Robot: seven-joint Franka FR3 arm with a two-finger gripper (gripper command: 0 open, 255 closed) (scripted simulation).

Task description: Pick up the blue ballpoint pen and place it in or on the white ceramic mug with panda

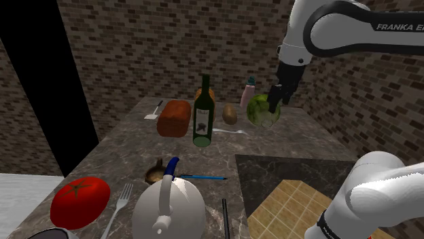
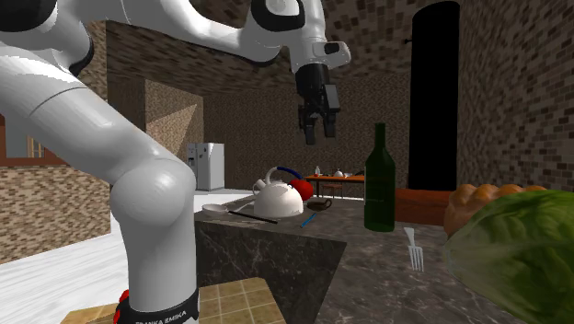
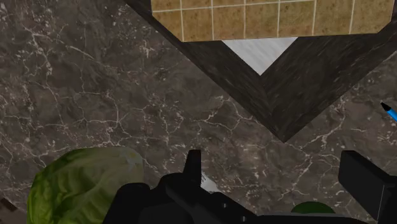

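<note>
Single arm above a dark marbled counter (image 1: pixel 292 139). The gripper (image 1: pixel 275 103) (image 2: pixel 317 133) (image 3: pixel 273 159) hangs in the air over the far part of the counter, above and just beside a green cabbage (image 1: pixel 259 110) (image 3: pixel 76 184). Its two black fingers (image 3: pixel 193 164) stand wide apart with nothing between them. The blue pen (image 1: pixel 202 177) lies flat on the counter at the near end, well apart from the gripper. It is just beside a white kettle (image 1: pixel 168 207) with a blue handle, and only its tip (image 3: pixel 389 112) enters the wrist view. A dark green bottle (image 1: pixel 202 119) (image 2: pixel 379 179) stands upright between the pen and the cabbage, with a brown loaf (image 1: pixel 174 119) to its left in the shoulder view and a potato (image 1: pixel 230 113) to its right. A red tomato (image 1: pixel 80 201) and a fork (image 1: pixel 119 207) lie to the left of the kettle in the shoulder view. Brick walls enclose the scene, and a black area shows at the shoulder view's left.
</note>
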